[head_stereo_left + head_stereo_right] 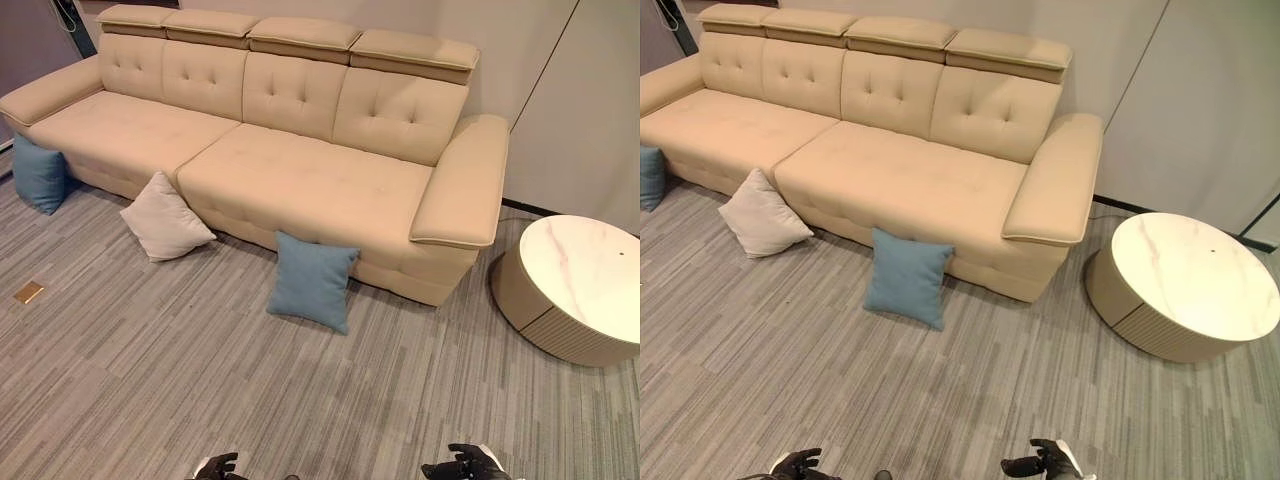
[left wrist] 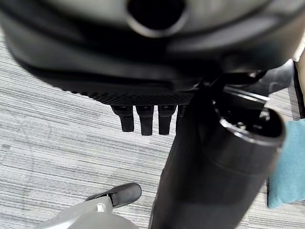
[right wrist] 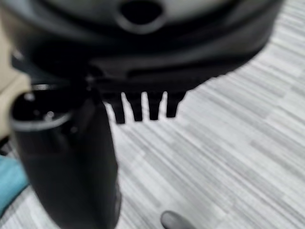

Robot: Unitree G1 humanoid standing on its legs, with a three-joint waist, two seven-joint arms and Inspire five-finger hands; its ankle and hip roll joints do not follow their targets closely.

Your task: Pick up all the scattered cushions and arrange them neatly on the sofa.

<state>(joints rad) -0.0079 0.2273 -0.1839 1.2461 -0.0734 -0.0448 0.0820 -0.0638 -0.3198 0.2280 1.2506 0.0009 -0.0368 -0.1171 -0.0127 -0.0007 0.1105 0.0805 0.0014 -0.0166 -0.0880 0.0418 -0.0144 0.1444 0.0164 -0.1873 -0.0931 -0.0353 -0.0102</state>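
The left hand (image 1: 218, 466) and the right hand (image 1: 468, 464) hang low at the near edge of the head views, side by side and well apart, both over bare grey striped carpet (image 1: 150, 390). In each wrist view the fingers (image 2: 146, 122) point straight down in a row, relaxed and spread from the thumb, with nothing between them; the right hand's fingers (image 3: 140, 109) look the same. Both hands hold nothing and touch nothing.

Ahead of the hands, roughly between them and a little nearer the left one's line, a blue cushion (image 1: 312, 280) stands on the carpet, leaning against the front of the sofa (image 1: 300, 175). An edge of teal cloth, probably this cushion, shows at the side of both wrist views. Farther ahead and to the left of the left hand, a cream cushion (image 1: 165, 218) rests tilted against the sofa base, on one corner. Farther left again, a second blue cushion (image 1: 38, 173) leans upright under the sofa's left armrest.

The beige sofa lies past all three, running across the far side, its seats bare. Ahead of the right hand and out to its right, a round table (image 1: 580, 285) with a pale marble top stands just beside the sofa's right armrest. Near the far left a small brass floor plate (image 1: 28, 292) is set in the carpet.
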